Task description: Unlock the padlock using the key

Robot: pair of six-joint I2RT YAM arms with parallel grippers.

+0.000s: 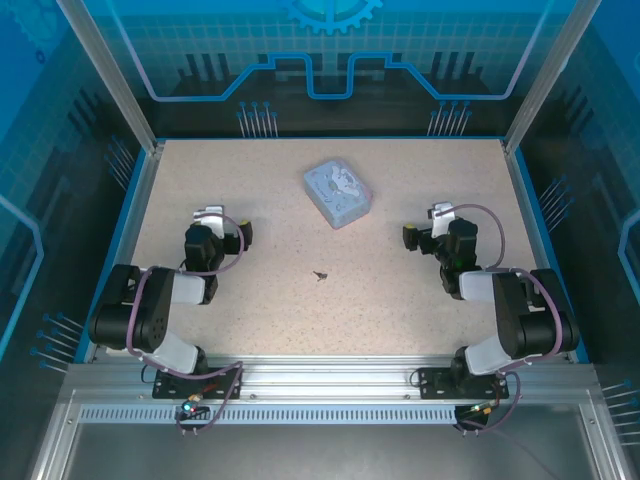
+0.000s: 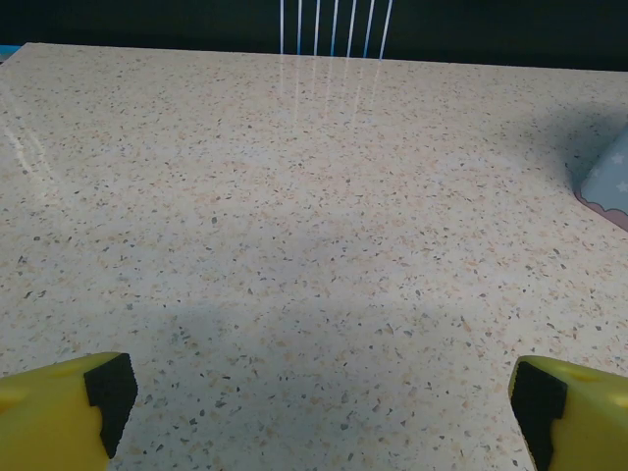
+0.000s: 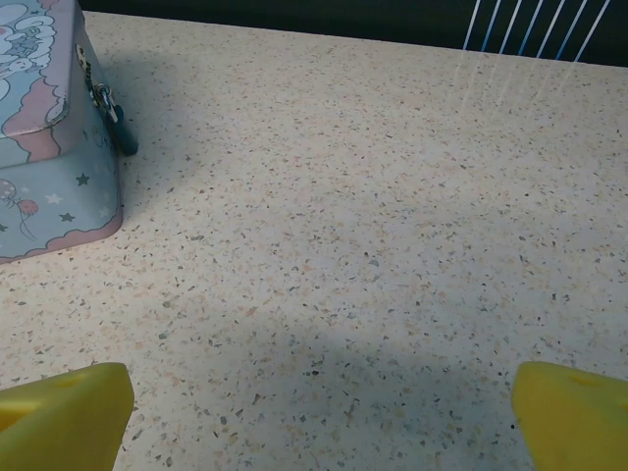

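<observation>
Left gripper (image 2: 322, 402), right gripper (image 3: 319, 412) gape empty; key (image 1: 320, 274) lies between, at left's 4 o'clock, right's 8 o'clock; padlock (image 3: 120, 128) on tin (image 1: 337, 193), 12 o'clock from key.

The counter (image 1: 250, 180) is beige with dark speckles; the tin (image 1: 338, 193) pale blue, pink-scalloped, starred; the jaws yellow; the key (image 1: 320, 274) dark.

Speckled beige tabletop (image 1: 400, 300), blue-edged; aluminium posts (image 1: 105, 75) at corners; translucent blue circuit-printed walls (image 1: 330, 45)
</observation>
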